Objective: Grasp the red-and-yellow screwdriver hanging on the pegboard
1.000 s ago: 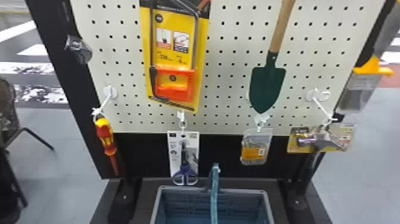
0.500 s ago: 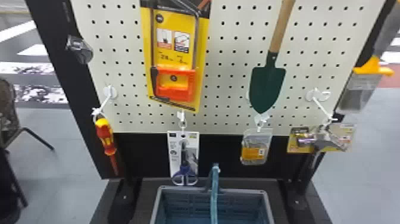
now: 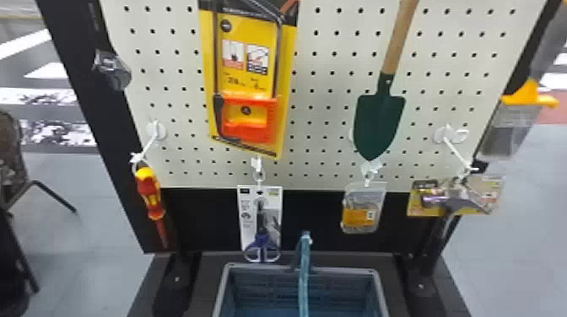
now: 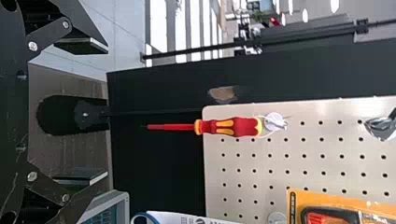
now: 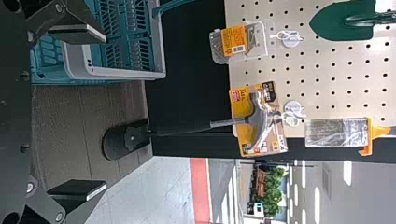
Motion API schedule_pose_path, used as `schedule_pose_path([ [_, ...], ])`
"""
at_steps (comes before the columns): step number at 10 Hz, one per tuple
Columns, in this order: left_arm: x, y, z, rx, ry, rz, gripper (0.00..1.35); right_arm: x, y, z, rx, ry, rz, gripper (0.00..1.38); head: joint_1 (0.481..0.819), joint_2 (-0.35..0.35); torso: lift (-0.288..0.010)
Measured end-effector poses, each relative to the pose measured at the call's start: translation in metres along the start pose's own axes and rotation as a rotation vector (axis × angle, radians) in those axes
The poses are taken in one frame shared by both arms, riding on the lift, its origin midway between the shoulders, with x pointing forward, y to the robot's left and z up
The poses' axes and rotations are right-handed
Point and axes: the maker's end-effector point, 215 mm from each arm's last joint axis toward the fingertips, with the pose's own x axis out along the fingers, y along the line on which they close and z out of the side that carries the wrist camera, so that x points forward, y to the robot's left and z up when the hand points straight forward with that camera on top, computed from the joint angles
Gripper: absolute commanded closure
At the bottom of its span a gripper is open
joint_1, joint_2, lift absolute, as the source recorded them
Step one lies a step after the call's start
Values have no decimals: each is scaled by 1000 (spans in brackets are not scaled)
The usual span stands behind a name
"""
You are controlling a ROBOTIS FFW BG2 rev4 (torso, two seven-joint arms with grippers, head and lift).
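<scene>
Screwdriver (image 3: pixel 147 187) hangs tip down from hook (image 3: pixel 146 146), lower left of pegboard (image 3: pixel 173 130). Left gripper (image 4: pixel 107 111): fingers wide apart; best straddle handle (image 4: pixel 242 127) below hook, centred and square, closing gently to avoid swing. Right gripper (image 5: pixel 105 113): fingers apart too.

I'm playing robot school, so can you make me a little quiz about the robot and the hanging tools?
1. True or false: the screwdriver hangs with its tip pointing down.
2. What colour is the blade of the trowel? A: red. B: green. C: blue.
3. Fill the gap with "open" or "shut": the left hand is ____.

Key: 1 true; 2 B; 3 open.
</scene>
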Motion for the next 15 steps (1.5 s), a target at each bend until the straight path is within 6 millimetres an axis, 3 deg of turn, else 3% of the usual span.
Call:
schedule_pose_path([
  [9, 96, 32, 41, 138, -84, -186, 344, 6, 7, 0, -1, -12, 28, 191, 549, 0, -100],
  [15, 159, 0, 66, 157, -85, -442, 341, 9, 13, -2, -3, -15, 48, 191, 549, 0, -100],
])
